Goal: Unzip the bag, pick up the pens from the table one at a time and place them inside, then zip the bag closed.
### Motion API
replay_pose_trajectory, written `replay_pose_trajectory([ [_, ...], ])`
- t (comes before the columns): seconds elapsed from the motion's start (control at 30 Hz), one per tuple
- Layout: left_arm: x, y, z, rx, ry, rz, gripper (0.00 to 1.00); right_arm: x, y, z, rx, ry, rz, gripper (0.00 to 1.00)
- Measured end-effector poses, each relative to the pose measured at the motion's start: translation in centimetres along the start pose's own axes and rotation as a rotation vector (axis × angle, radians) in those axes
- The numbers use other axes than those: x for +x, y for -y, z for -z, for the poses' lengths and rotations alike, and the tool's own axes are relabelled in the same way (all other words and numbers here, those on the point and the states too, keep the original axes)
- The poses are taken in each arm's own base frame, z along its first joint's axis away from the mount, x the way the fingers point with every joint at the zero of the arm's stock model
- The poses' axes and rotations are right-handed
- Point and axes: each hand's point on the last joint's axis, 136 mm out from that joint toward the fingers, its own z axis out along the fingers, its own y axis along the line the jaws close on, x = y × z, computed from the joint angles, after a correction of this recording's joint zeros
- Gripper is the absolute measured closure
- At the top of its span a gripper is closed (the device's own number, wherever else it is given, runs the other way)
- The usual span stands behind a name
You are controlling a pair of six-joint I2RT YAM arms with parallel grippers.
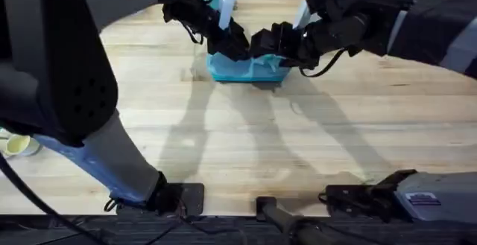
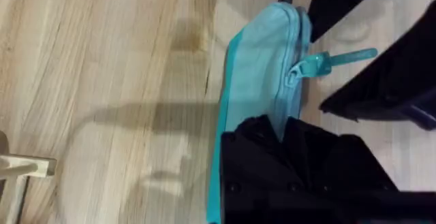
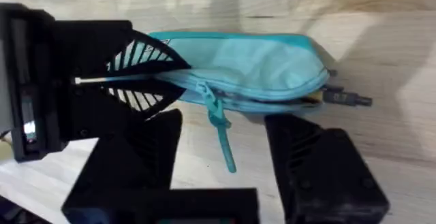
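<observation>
looks like we're in the zipping stage. the bag (image 1: 246, 68) sits on the far middle of the table (image 1: 246, 148), and a pen tip (image 3: 347, 99) pokes out one end, so the pens seem to be inside. left gripper (image 2: 293, 152) is clamped on one end of the bag. right gripper (image 3: 228, 146) has its fingers spread around the pull tab (image 3: 221, 132), not pinching it. zipper isn't fully closed, i think.

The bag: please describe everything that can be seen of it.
The bag is a long, soft, light blue fabric pouch lying on the wooden table, far from the arm bases. Its zipper pull hangs loose at the side. The left gripper clamps one end; a dark pen tip pokes out at the other.
</observation>
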Motion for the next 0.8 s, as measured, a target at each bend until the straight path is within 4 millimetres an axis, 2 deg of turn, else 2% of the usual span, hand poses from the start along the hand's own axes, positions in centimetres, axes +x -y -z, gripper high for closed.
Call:
replay_pose_trajectory([
  [0.17,0.0,0.01,0.0,0.0,0.0,0.0,0.959,0.11,0.18,-0.4,0.007,-0.008,-0.021,0.444],
  [0.33,0.0,0.01,0.0,0.0,0.0,0.0,0.959,0.18,0.28,-0.59,0.01,-0.012,-0.028,0.568],
  [0.4,0.0,0.0,0.0,0.0,0.0,0.0,0.959,0.17,0.26,-0.59,0.009,-0.011,-0.028,0.704],
  [0.47,0.0,0.01,0.0,0.0,0.0,0.0,0.959,0.16,0.24,-0.59,0.008,-0.011,-0.035,0.911],
  [0.5,0.0,0.01,0.0,0.0,0.0,0.0,0.959,0.13,0.21,-0.59,0.007,-0.01,-0.036,0.951],
  [0.8,0.0,0.0,0.0,0.0,0.0,0.0,0.959,0.14,0.17,-0.6,0.006,-0.01,-0.035,0.966],
])
